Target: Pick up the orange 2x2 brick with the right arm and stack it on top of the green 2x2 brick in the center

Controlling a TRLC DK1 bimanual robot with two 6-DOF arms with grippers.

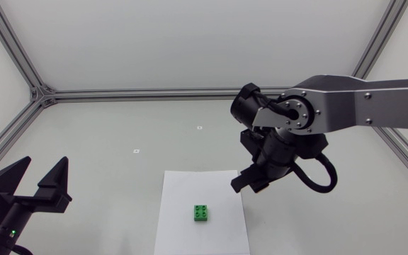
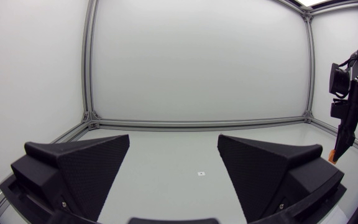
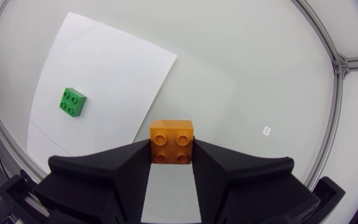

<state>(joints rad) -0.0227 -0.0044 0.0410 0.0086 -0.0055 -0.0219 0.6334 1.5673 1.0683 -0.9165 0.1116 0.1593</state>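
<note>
Grasp looks done, so step in hand = carry to the stack spot. The matte black wedge-fingered right gripper [image 3: 171, 155] is closed narrow on the studded plastic orange 2x2 brick [image 3: 171, 142], one finger on each side, studs facing the wrist cam. In the left wrist view it hangs above the light grey table [image 1: 119, 120] w/ a bit of orange at its tip, so brick judged off the surface. In the head view this gripper sits over the right edge of the white paper sheet [image 1: 190, 191], and the brick is mostly hidden under it there. Target, the small studded green 2x2 brick [image 1: 202, 212], lies studs-up on that sheet near the centre, apart from the gripper and off to its left. Nothing on top of it yet. Next move, imo: shift across till orange is right above green, twist the wrist a touch since green looks slightly turned vs. orange in the right wrist view, then lower straight, press studs in, and only then let go. Needs tight x/y + yaw match; an off-centre push could skid green on the paper. The matte black left gripper [image 1: 46, 170] rests at the table's left side w/ fingers spread wide, holding nothing, well apart from both bricks.
</note>
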